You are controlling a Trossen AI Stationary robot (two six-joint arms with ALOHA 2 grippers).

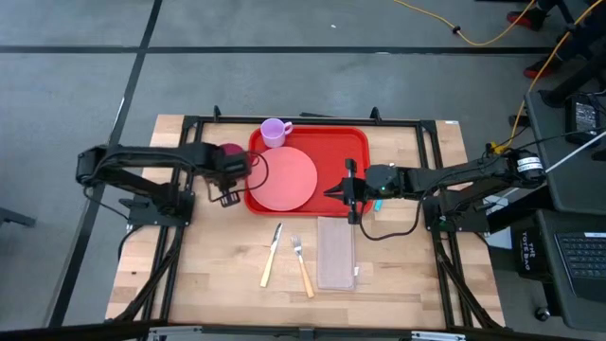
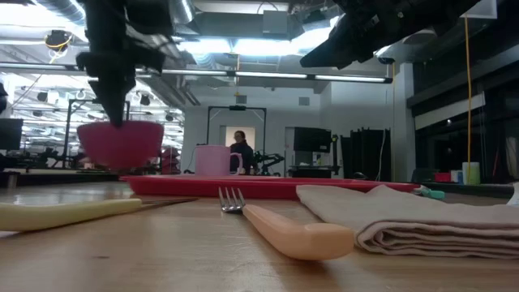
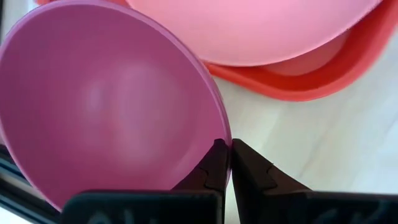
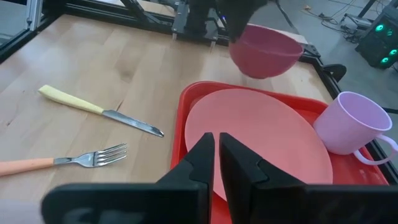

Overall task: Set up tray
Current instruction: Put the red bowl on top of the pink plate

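Seen on the pale wooden tabletop (image 1: 218, 275): the tray (image 1: 331, 156), bright red, rectangular, round-cornered and raised at the rim, lying at the far middle between the two arms. Held inside it: a round pink plate (image 1: 286, 178) filling the left half and a lilac mug (image 1: 275, 133) at the far left corner; right half bare. No readable writing anywhere. Nearer the front edge: a folded pale napkin (image 1: 336, 252), an orange-handled fork (image 1: 300, 264) and a cream-handled knife (image 1: 271, 255), side by side and apart from the tray. Off the tray's left edge, lifted clear of the wood: a magenta bowl (image 3: 106, 106), rim pinched by the closed left hand (image 3: 230, 163). Over the tray's right part: the right hand (image 4: 216, 163), fingers nearly together, gripping nothing.
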